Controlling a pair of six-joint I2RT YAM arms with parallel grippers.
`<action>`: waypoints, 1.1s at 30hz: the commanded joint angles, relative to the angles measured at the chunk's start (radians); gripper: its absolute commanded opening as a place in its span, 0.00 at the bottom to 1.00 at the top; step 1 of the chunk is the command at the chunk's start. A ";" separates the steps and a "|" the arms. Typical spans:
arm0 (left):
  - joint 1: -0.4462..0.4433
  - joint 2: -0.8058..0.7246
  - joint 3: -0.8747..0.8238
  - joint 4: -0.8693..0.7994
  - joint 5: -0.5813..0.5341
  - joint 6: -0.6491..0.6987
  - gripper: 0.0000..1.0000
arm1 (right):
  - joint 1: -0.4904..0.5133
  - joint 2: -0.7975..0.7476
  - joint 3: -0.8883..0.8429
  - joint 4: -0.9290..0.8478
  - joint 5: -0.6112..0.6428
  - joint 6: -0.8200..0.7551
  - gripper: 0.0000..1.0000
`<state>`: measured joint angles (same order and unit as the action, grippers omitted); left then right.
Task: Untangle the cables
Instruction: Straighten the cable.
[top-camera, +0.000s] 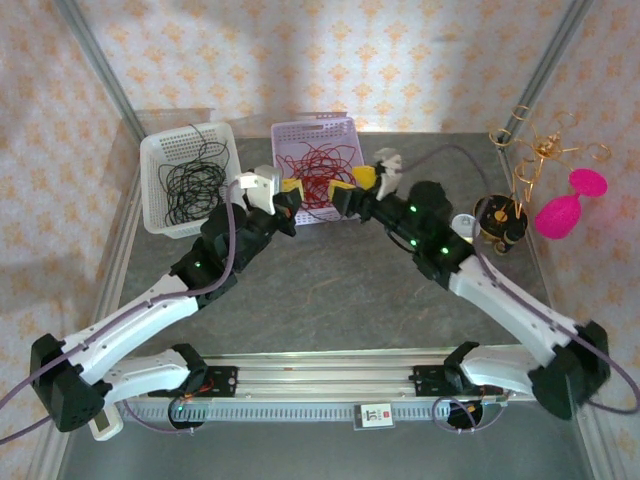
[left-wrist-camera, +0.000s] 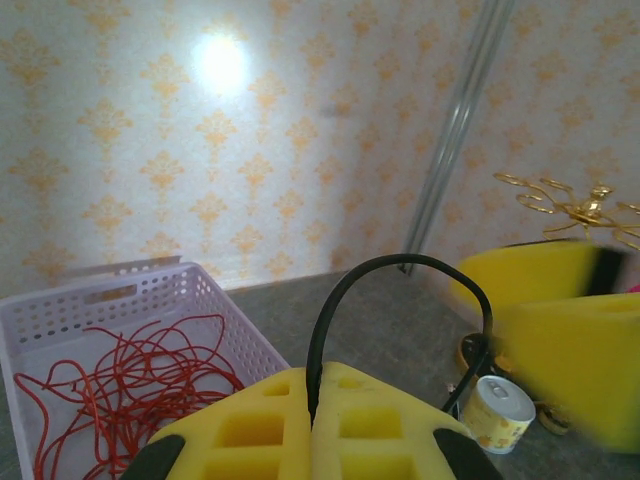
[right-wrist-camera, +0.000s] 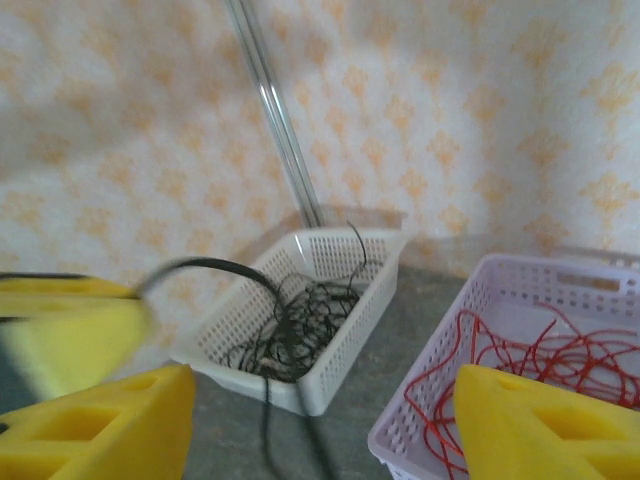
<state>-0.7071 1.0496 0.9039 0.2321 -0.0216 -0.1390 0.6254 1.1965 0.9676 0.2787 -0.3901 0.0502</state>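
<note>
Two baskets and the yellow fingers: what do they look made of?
White basket: matt perforated walls, likely moulded plastic. Lilac basket: same look, likely plastic. Yellow fingers: matt, square recesses, probably plastic; printed or moulded, cannot tell.

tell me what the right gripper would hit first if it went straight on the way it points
Probably the black cable looping just ahead of the open right gripper, pinched in the left gripper. Past it lies the white basket, though depth is hard to judge.
</note>
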 joint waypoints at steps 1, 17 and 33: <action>0.000 -0.042 0.039 -0.053 0.051 0.007 0.00 | -0.001 0.093 0.053 -0.007 0.020 0.006 0.63; 0.000 -0.069 0.125 -0.387 0.299 -0.017 0.00 | -0.025 0.137 -0.062 0.325 0.448 -0.089 0.37; 0.000 -0.013 0.198 -0.625 0.327 0.051 0.00 | -0.060 0.066 -0.092 0.253 0.423 -0.433 0.52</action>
<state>-0.7071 1.0241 1.0576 -0.3309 0.2577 -0.1242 0.5785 1.2854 0.8898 0.5243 0.0055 -0.3275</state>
